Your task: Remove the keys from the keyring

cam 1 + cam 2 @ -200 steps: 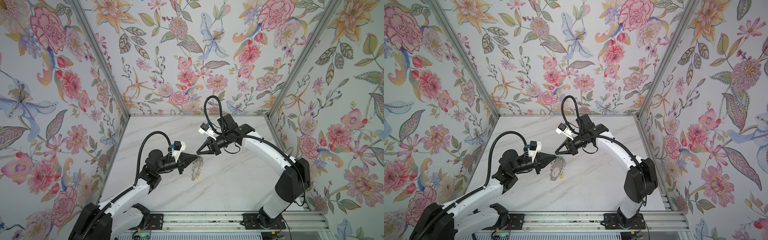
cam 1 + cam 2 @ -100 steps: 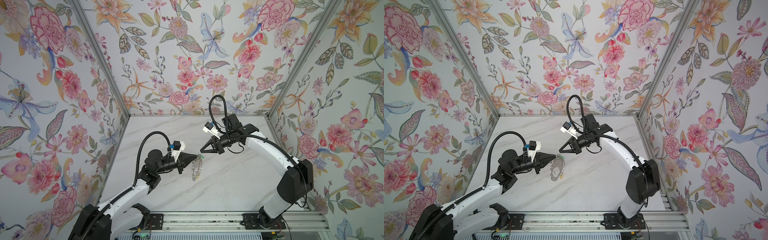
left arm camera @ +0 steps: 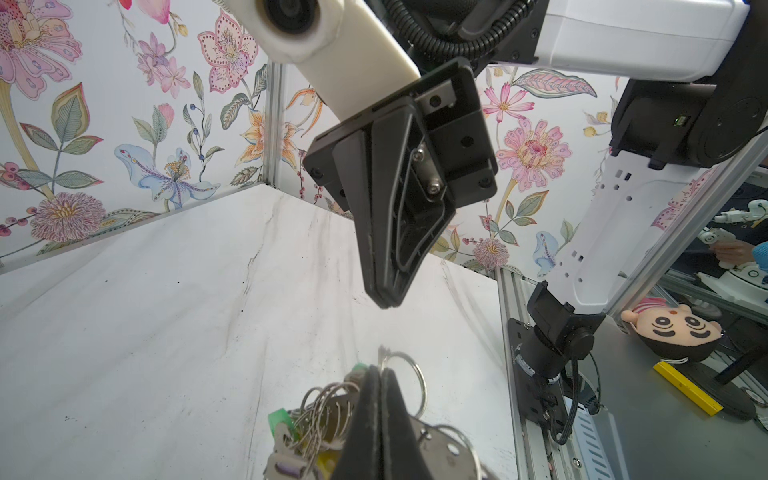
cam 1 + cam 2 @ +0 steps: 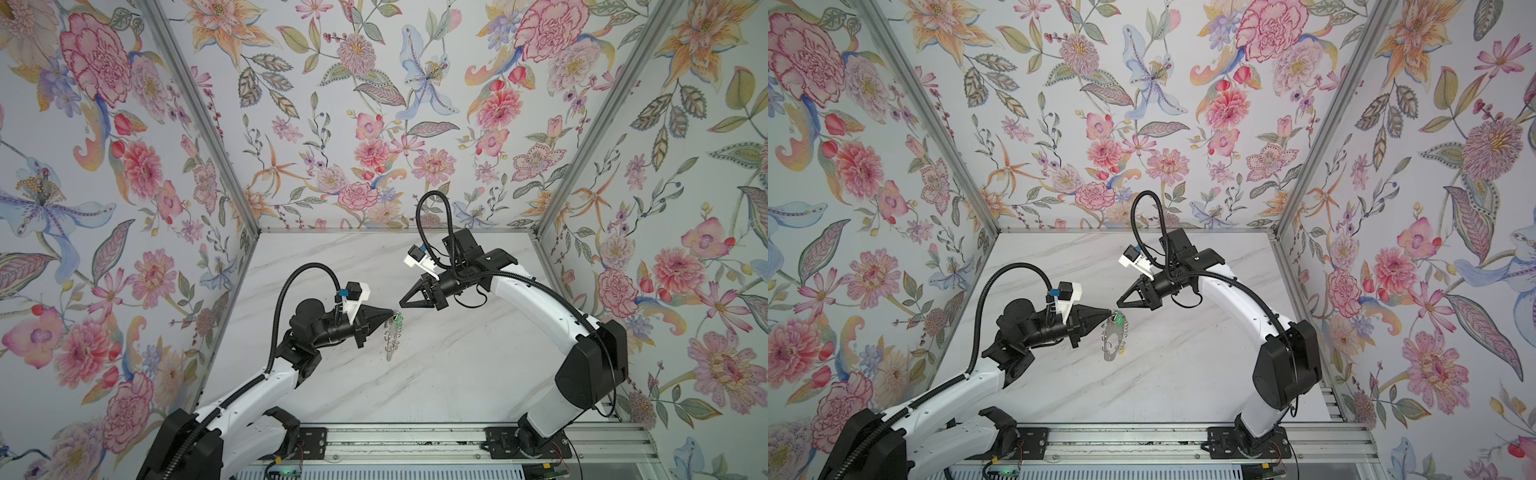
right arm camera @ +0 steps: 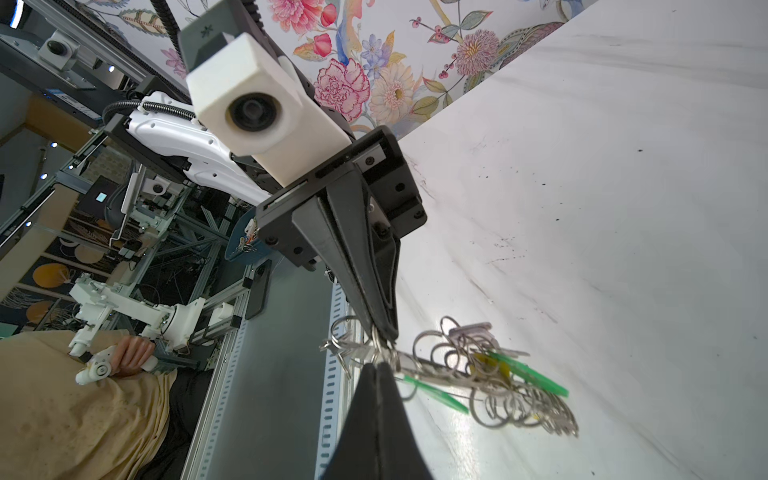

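The keyring (image 4: 391,338) (image 4: 1112,340), a flat grey plate edged with wire rings, hangs above the marble table with its top end clamped in my left gripper (image 4: 393,311) (image 4: 1111,313) (image 3: 380,370), which is shut on it. Keys with green tags (image 3: 281,417) (image 5: 532,375) and a yellow tag (image 5: 495,365) dangle among the rings. My right gripper (image 4: 401,300) (image 4: 1118,302) (image 5: 376,365) is shut and holds nothing. It hovers just up and right of the left gripper's tip, a small gap away from the keyring.
Floral walls enclose the marble table (image 4: 457,365) on three sides. An aluminium rail (image 4: 415,436) with both arm bases runs along the front edge. Outside the cell, a plush toy (image 3: 673,328) shows in the left wrist view.
My right gripper has drawn back slightly to the right and away from the keyring. The left gripper and the hanging keyring have stayed in place.
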Available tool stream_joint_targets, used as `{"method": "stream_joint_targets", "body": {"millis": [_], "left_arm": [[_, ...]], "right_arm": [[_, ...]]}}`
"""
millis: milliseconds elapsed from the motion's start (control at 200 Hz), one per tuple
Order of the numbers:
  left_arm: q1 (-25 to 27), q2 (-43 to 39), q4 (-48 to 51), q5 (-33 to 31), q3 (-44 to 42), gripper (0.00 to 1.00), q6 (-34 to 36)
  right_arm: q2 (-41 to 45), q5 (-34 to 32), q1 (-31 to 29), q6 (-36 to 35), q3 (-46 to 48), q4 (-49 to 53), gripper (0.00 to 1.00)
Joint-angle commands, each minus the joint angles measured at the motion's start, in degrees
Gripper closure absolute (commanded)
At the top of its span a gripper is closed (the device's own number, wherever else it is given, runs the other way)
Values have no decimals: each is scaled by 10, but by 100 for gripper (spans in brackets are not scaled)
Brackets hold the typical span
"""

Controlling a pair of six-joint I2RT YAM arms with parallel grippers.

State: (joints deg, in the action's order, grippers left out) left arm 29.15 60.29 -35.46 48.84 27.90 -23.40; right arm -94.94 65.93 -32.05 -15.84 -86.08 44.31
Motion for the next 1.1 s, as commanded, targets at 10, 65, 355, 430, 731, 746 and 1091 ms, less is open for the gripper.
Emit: {"method": "stream_joint_targets", "body": {"millis": [10,65,355,430,731,746,1091], "left_arm": [[-5,-12,-7,-6,18,100,11],[-5,-13,-8,-5,17,100,11],[-12,-7,-17,13,18,100,4],[-14,-4,-21,18,19,100,1],[-15,5,-23,27,28,100,-4],[-16,5,-23,27,28,100,-4],[-16,-2,-10,23,31,100,3]], "right_arm": [[-1,-33,-8,-6,22,4,89],[12,-53,-8,4,39,-12,86],[80,-116,10,85,140,-145,78],[96,-141,-2,103,160,-180,75],[118,-152,-16,145,196,-267,71],[118,-149,-17,147,194,-267,71],[121,-152,-38,144,194,-253,69]]}}
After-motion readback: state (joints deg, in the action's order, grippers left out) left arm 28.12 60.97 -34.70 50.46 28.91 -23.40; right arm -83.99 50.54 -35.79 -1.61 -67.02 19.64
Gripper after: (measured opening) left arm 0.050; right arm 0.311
